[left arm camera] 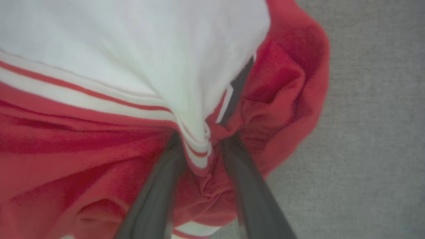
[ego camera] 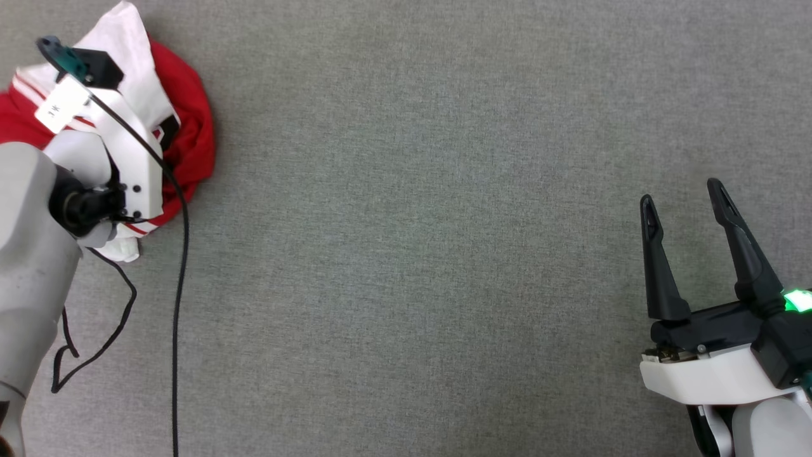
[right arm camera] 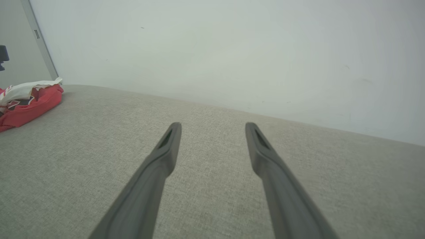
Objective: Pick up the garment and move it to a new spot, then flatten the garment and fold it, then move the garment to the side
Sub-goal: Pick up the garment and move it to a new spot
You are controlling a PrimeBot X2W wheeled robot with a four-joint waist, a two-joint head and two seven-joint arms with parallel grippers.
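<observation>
The garment (ego camera: 193, 130) lies bunched at the upper left of the head view, on the grey table (ego camera: 412, 254). The left claw (left arm camera: 202, 141) straddles a striped fold. In the blur I cannot tell whether it grips. The right claw (ego camera: 680, 192) stands open at lower right, well apart.

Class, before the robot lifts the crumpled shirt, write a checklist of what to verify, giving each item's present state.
1. Left gripper straddles a fold of the garment: ok.
2. Grip firm enough to lift: cannot tell.
3. Right gripper open, away from the garment: ok.
4. The garment lies flat: not ok, bunched.
5. Black cable free of the garment: cannot tell.
</observation>
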